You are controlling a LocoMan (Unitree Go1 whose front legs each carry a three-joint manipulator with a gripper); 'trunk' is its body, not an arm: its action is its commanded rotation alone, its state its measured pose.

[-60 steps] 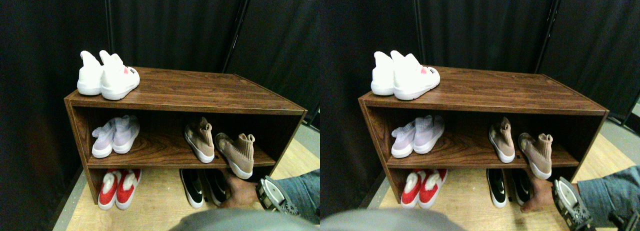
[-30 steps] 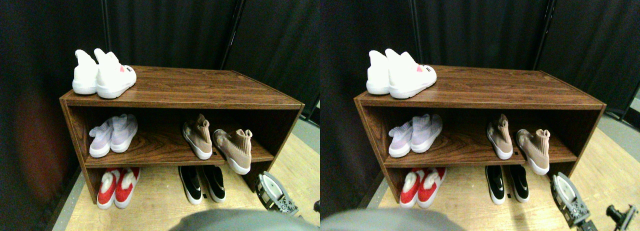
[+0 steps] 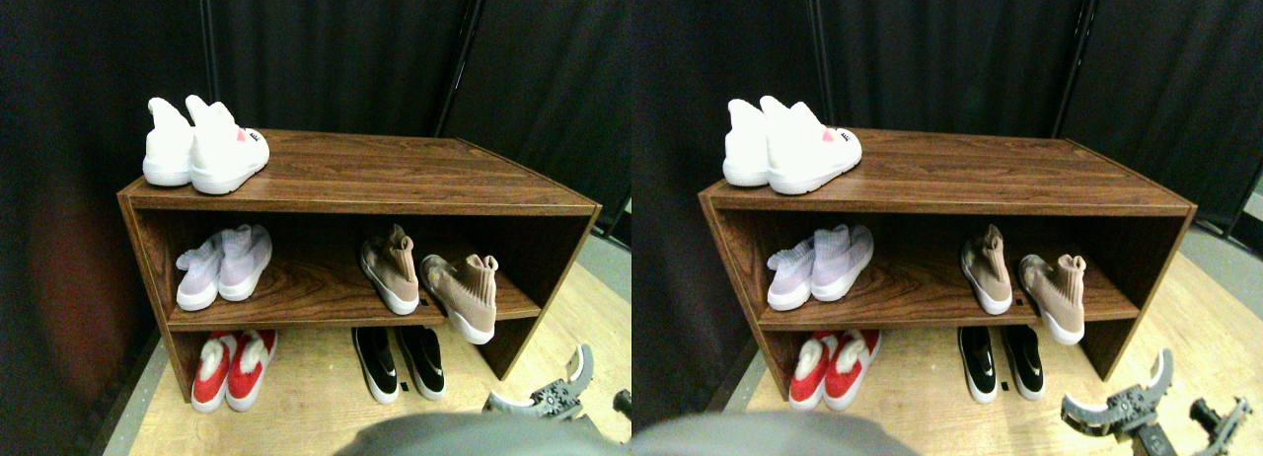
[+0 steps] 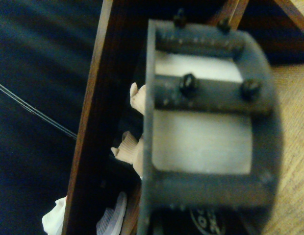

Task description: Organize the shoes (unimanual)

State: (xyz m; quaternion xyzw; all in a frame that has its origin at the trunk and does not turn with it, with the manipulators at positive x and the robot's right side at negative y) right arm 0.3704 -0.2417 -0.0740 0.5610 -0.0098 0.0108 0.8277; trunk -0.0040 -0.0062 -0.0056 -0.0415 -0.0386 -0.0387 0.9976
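Five pairs of shoes sit on a brown wooden shoe rack [image 3: 375, 175] standing on a pale wood floor [image 3: 326, 402] before a dark curtain [image 3: 335, 51]. On the rack's top board, at its left end, a white pair [image 3: 205, 148] stands side by side, touching. On the middle shelf [image 3: 296, 298], a pale lilac pair [image 3: 223, 266] rests at the left, close together. To the right on the same shelf are the two tan knit shoes: the left tan shoe [image 3: 389, 269] lies fully on the shelf, and the right tan shoe [image 3: 462, 296] sits askew just beside it, its white-soled end hanging out past the shelf's front edge. Below, on the floor under the shelf, a red pair with white lining [image 3: 235, 369] stands at the left, and a black pair with white soles [image 3: 400, 362] stands to the right, neatly parallel. The right gripper [image 3: 555, 385] hovers low at the lower right, in front of the rack's right end and well apart from every shoe, with its grey toothed jaws spread wide and nothing between them. In the wrist view the dark jaw frame [image 4: 211, 127] fills the middle, and beside it the rack's wooden edge [image 4: 90, 122] and blurred bits of tan knit [image 4: 132, 147] can be made out.
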